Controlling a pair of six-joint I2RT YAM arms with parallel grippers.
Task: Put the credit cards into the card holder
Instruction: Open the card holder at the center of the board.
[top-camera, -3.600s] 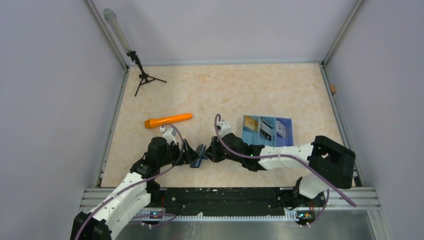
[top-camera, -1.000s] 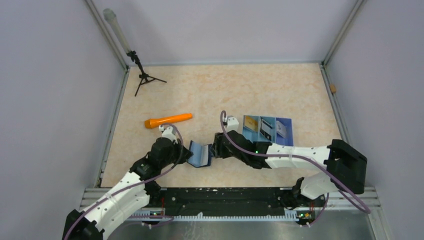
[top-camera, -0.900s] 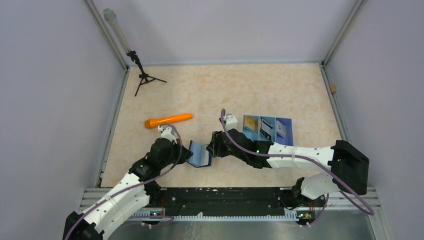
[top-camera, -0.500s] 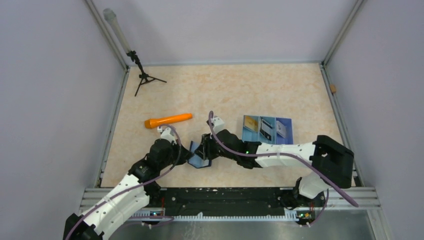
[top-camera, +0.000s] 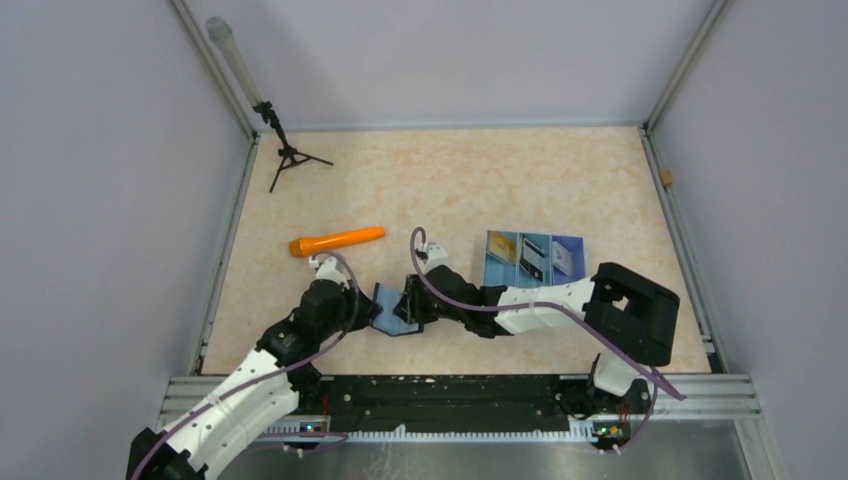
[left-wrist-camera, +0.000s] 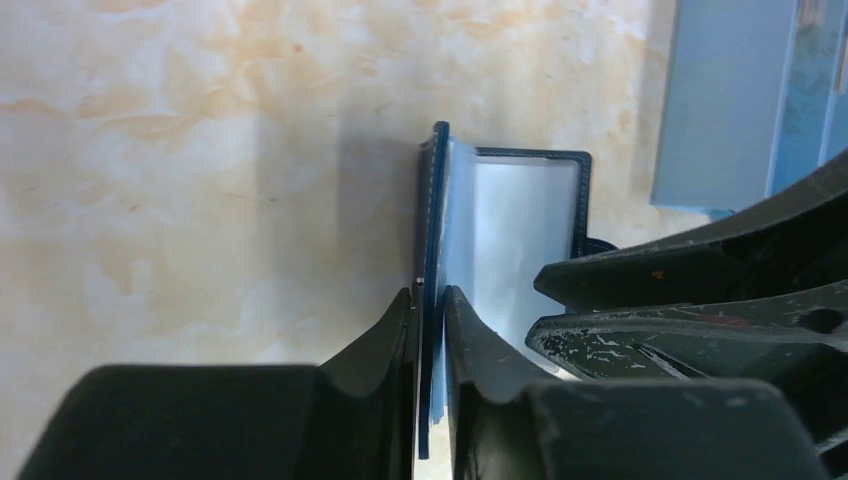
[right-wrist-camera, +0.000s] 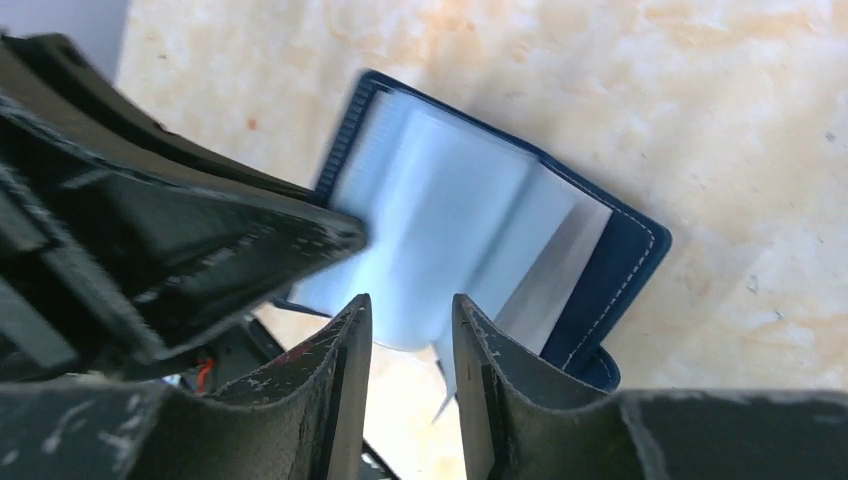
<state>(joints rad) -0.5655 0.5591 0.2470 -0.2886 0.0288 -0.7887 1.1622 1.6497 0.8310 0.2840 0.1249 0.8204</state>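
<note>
**Inspector A:** Where do we place the card holder?

**Inspector B:** We place the card holder (top-camera: 392, 311) low in the overhead view, just left of centre. It is spread open on the table (top-camera: 450, 180), pale blue inside showing, between the two grippers.

**A:** Left arm?

**B:** The left arm (top-camera: 250, 375) slants from the bottom left corner up and to the right. The left gripper (left-wrist-camera: 430, 295) sits low at the holder's left edge. Its fingers (left-wrist-camera: 480, 350) stand narrow, with the navy cover edge-on between them. Slivers of light flank the cover, so we cannot tell whether they press it.

**A:** Right arm?

**B:** The right arm (top-camera: 545, 305) folds at a black elbow at lower right and stretches leftward, low over the table. The right gripper (right-wrist-camera: 410, 305) points at the pale inside with its fingers parted a moderate way. A pale leaf's edge lies in the gap; we cannot tell whether it is touched.

**A:** The cards?

**B:** We find the credit cards (top-camera: 503, 247) in a blue box with compartments right of centre, apart from the holder.
</note>
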